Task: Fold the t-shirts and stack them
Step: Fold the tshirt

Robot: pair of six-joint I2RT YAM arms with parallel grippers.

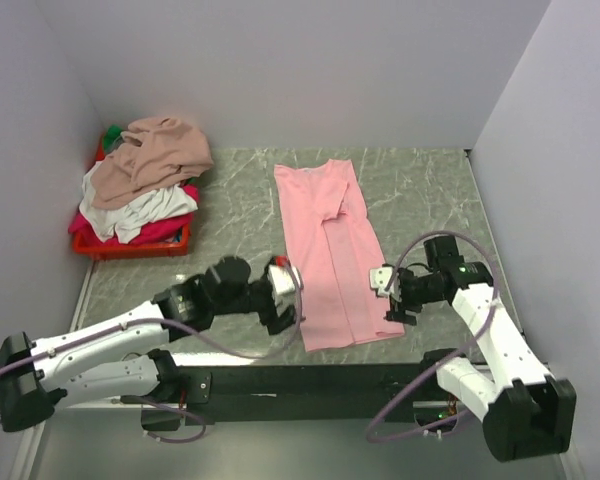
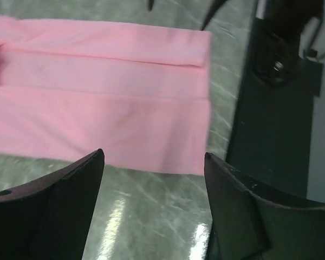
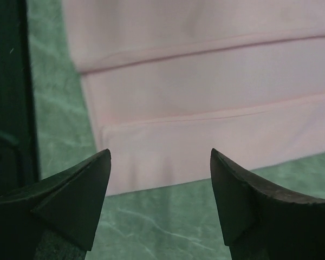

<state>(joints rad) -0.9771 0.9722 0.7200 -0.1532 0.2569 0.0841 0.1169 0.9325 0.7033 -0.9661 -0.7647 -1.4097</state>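
Flanking pink t-shirt (image 1: 330, 250) hem, left gripper (image 1: 285, 300) and right gripper (image 1: 390, 295) are hovering, jaws spread, empty; grab corners level.

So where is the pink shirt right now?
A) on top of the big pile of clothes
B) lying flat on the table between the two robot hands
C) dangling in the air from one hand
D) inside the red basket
B: the pink shirt lies flat on the table as a long strip, with the left hand and the right hand open on either side, neither holding it.
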